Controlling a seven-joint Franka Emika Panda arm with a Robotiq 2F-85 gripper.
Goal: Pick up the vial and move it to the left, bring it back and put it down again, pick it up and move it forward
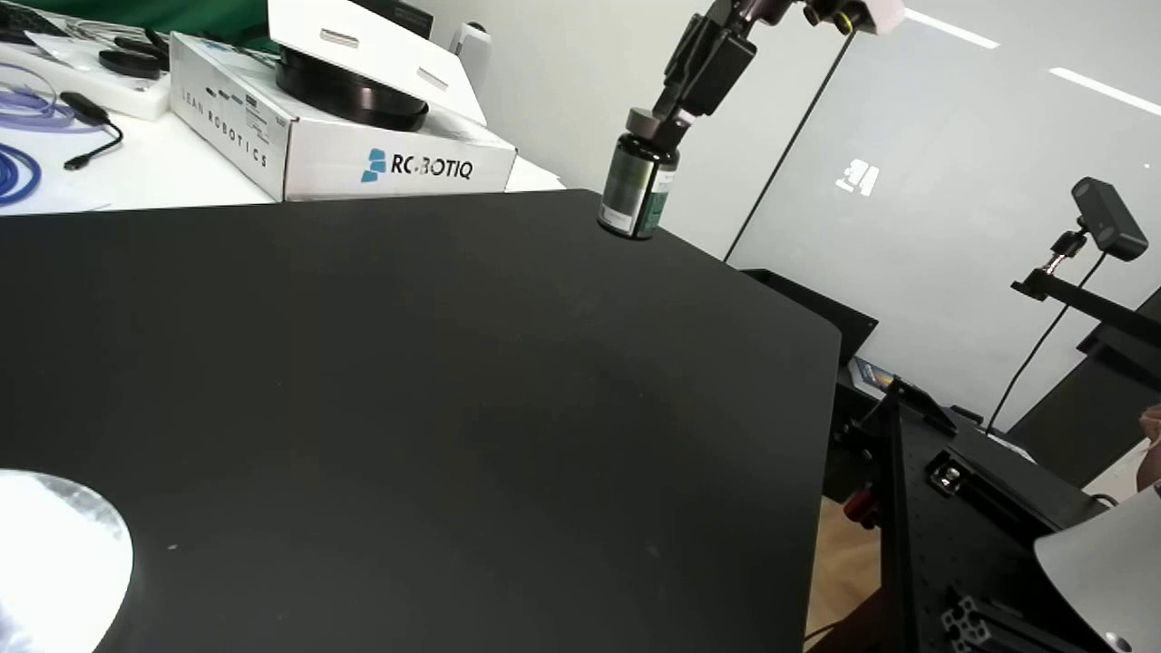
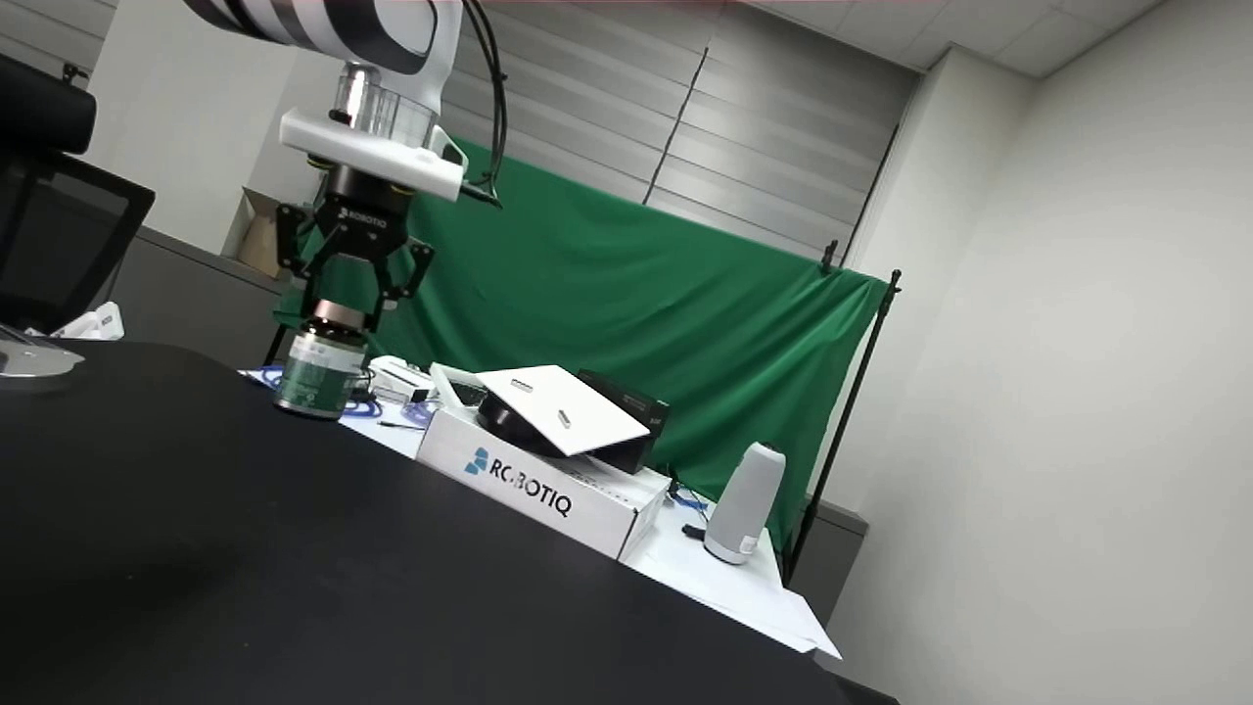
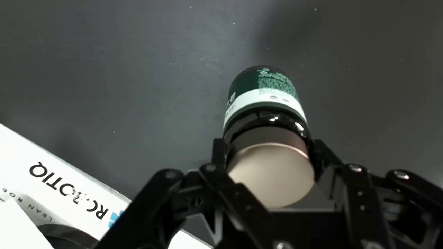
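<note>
1 dk cyl. vial [image 1: 639,186], brown rnd cap [image 3: 271,173]: blk 2-finger hand [image 3: 267,148] is gripping it above blk worktop [image 1: 453,363].

Green cloth [image 2: 607,279] on a black stand [image 2: 848,413], pale walls [image 2: 1087,392], black tabletop [image 1: 435,408].
</note>
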